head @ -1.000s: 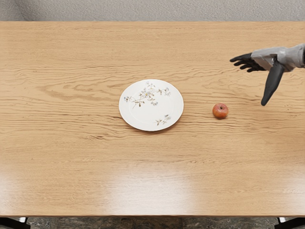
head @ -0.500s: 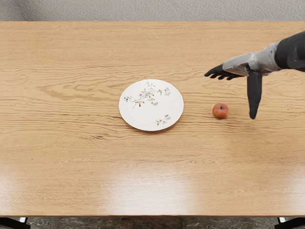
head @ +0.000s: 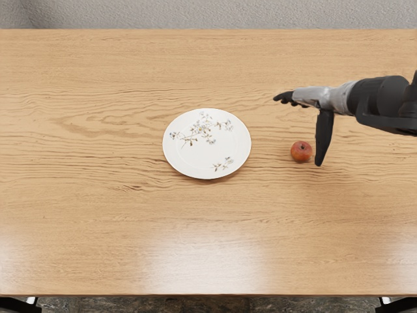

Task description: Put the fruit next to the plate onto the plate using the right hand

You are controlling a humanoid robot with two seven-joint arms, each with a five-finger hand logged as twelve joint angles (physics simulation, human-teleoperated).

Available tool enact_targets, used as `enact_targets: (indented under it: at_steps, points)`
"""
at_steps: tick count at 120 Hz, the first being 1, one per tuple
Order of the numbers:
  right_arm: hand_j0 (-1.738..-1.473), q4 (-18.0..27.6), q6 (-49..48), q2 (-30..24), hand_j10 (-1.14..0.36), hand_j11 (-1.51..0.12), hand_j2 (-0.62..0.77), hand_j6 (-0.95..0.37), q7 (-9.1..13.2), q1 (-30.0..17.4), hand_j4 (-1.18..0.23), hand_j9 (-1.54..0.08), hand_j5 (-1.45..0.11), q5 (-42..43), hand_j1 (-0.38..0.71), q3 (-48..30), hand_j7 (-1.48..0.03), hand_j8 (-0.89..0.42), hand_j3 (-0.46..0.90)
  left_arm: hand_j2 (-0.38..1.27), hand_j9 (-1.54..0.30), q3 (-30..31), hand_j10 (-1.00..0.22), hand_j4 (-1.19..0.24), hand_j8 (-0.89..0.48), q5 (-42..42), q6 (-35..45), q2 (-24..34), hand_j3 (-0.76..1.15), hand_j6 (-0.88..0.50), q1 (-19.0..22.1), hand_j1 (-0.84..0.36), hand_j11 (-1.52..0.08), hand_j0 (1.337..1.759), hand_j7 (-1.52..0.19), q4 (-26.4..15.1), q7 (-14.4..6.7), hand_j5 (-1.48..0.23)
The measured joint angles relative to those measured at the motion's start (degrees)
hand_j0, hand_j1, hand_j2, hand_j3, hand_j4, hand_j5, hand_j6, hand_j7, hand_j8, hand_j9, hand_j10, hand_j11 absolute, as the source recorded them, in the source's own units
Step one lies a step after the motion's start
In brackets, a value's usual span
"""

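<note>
Found the apple (head: 301,151), small and red, on the bare wood of the table (head: 98,215), right of the plate (head: 179,153), near it but clear of its rim. Found it free of any grasp. Noted the plate as white with a sparse flowering-twig pattern, lying flat near the table's middle.

Placed the right hand (head: 311,99) just behind and to the right of the apple, palm turned down, holding nothing. Read the fingers (head: 285,98) as stretched out flat and close together, pointing left. Saw the dark thumb (head: 322,140) hanging straight down from the palm, spread well away from the fingers, tip level with the apple and just beside its right flank. Could not tell contact from a narrow gap there.

Traced the grey wrist back into the thick black forearm (head: 384,101), entering from the right edge of the view at a slight slant.

Made out a grey wall strip (head: 208,13) beyond the table's far edge, and broad pale glare on the wood toward the near edge.
</note>
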State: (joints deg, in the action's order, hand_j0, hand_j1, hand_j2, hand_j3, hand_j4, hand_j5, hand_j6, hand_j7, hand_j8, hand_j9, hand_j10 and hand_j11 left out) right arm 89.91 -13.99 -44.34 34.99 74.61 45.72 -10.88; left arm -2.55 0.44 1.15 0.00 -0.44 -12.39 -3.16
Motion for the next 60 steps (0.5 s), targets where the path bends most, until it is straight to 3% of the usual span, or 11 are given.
enact_targets:
  at_steps: [32,60]
  points:
    - [-1.658,1.86,3.79,1.67,-0.02,-0.02,0.00,-0.02,0.01,-4.68,-0.02,-0.02,-0.02,3.20,-0.33,0.44,-0.02,-0.02,0.00,0.00,0.00,0.00,0.00,0.00,0.00,0.00,0.00,0.00,0.00,0.00,0.00,0.35,0.00,1.658,0.00,0.00,0.01,0.00]
    - [-1.658,-2.02,6.36,5.68,-0.02,-0.02,0.00,-0.02,0.01,-6.29,-0.02,-0.02,-0.02,12.52,-0.33,2.30,-0.02,-0.02,0.00,0.00,0.00,0.00,0.00,0.00,0.00,0.00,0.00,0.00,0.00,0.00,0.00,0.35,0.00,1.658,0.00,0.00,0.01,0.00]
